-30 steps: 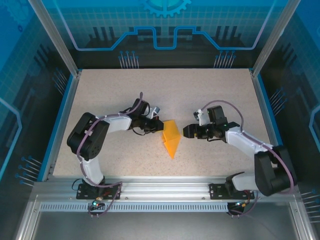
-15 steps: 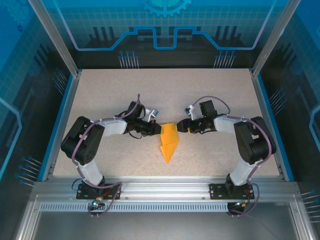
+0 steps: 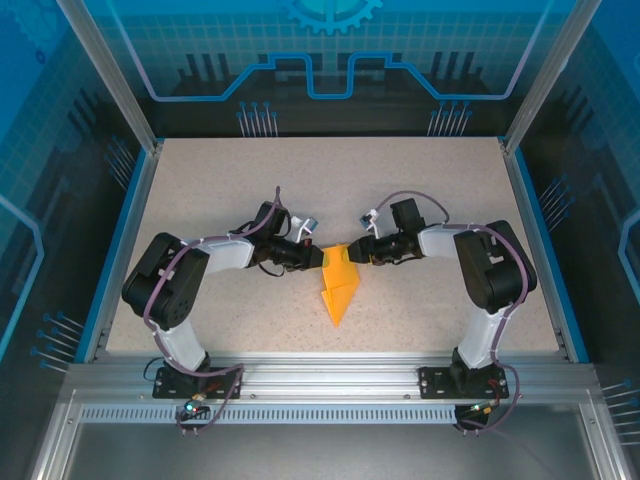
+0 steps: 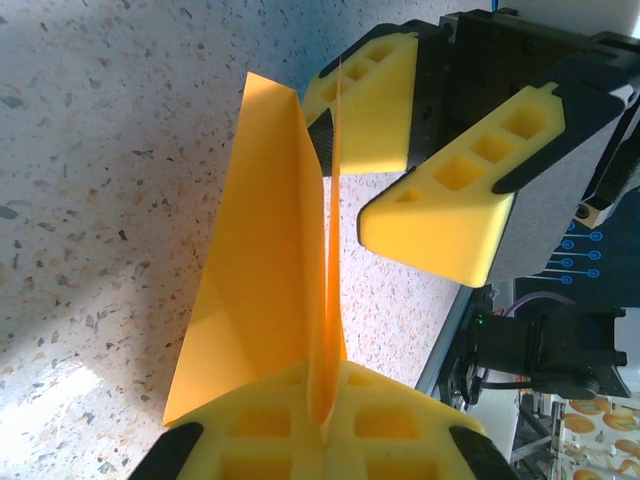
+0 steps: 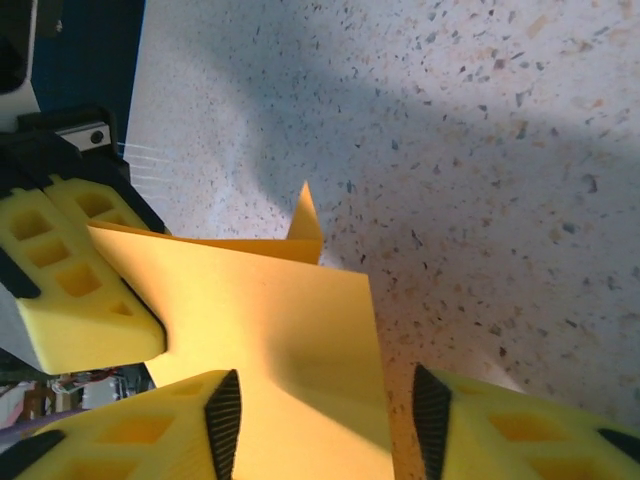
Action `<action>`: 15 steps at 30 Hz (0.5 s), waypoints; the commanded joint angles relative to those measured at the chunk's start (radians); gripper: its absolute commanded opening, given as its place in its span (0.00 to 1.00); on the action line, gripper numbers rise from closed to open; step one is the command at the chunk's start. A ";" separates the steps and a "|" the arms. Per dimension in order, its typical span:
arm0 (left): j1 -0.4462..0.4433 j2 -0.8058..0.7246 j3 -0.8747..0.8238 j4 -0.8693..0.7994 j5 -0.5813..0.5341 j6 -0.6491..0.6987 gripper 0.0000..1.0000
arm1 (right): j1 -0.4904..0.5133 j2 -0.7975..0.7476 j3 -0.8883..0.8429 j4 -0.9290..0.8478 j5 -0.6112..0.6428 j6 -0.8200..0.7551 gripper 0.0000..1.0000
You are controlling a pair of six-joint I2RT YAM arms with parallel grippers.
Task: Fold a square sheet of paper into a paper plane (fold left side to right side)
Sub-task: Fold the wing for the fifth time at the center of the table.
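Orange paper plane (image 3: 338, 287): we are clamping its far left edge in our left hand (image 3: 317, 260), while our right hand (image 3: 357, 252), jaws apart, is straddling the right edge.

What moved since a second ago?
The right gripper swung in from the right to the orange paper. Its open jaws now straddle the paper's edge. The left gripper stayed shut on the paper, which hardly shifted.
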 commanded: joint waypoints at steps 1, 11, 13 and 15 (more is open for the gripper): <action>0.004 0.024 0.006 0.003 0.022 0.044 0.00 | 0.010 -0.012 0.020 -0.019 -0.029 -0.029 0.45; 0.004 0.061 0.017 -0.003 0.016 0.058 0.00 | -0.002 -0.075 0.000 -0.113 0.012 -0.075 0.07; 0.004 0.061 0.020 -0.017 0.002 0.070 0.08 | -0.002 -0.083 -0.002 -0.126 0.020 -0.075 0.01; 0.003 0.045 0.020 -0.035 -0.024 0.084 0.18 | 0.000 -0.100 -0.005 -0.148 0.033 -0.069 0.00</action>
